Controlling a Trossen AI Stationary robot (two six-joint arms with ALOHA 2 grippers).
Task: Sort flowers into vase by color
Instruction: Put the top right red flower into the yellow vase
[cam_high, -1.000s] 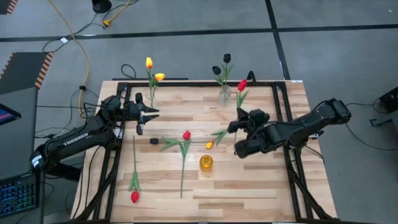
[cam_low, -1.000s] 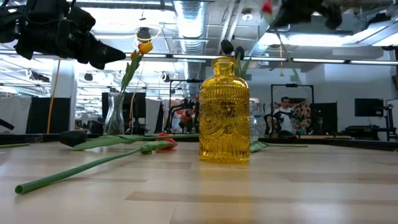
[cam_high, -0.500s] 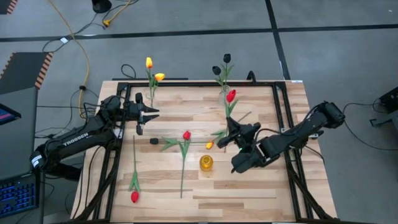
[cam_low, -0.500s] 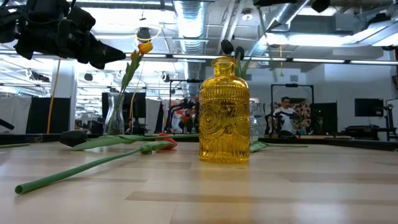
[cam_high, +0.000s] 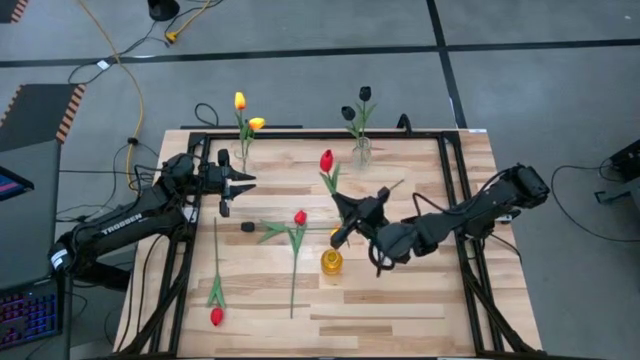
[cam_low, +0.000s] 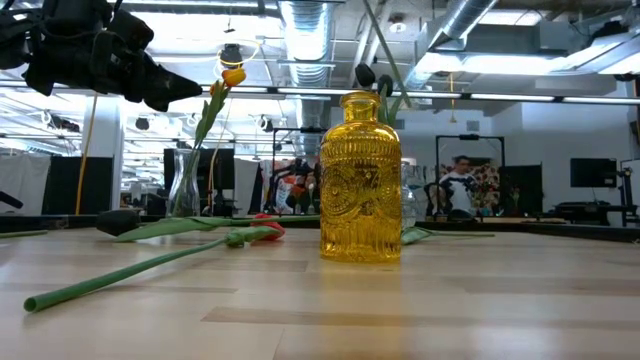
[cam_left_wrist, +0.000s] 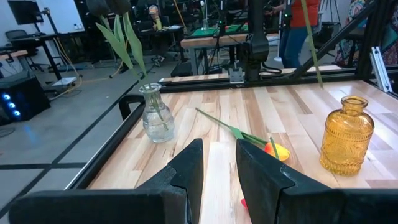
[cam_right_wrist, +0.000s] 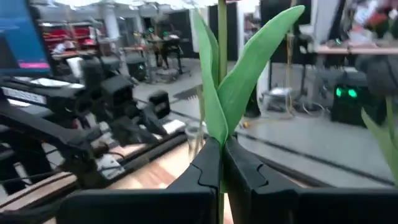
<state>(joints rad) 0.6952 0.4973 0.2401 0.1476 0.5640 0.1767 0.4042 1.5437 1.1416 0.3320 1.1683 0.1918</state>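
Observation:
My right gripper (cam_high: 343, 208) is shut on a red tulip (cam_high: 326, 160), above the table just far of the amber vase (cam_high: 331, 262); in the low view its stem (cam_low: 384, 48) slants above the vase's mouth (cam_low: 360, 97). A clear vase (cam_high: 245, 152) holds two yellow tulips, and another (cam_high: 361, 153) holds two black ones. Two red tulips (cam_high: 300, 217) (cam_high: 216, 316), an orange one (cam_high: 337, 232) and a black one lie flat on the table. My left gripper (cam_high: 241, 181) hovers open near the yellow tulips' vase. My right gripper pinches the red tulip's stem (cam_right_wrist: 221, 147) between its two fingers, right where the two leaves (cam_right_wrist: 249, 68) branch off. The fingers lie across the stem. The tulip is lifted clear of the table, head up, with the stem running on below the fingers.
A black frame rail (cam_high: 300, 136) runs around the table top. A black tulip (cam_high: 247, 227) lies with its head to the left. Bare wood stretches along the near edge (cam_high: 400, 320). People stand in the room beyond the table (cam_low: 460, 180).
My right gripper has carried the red tulip from beside the black tulips' vase toward the table's left and near side, ending close over the amber vase, and has turned on the way. The tulip's stem now shows above the vase's mouth in the low view.

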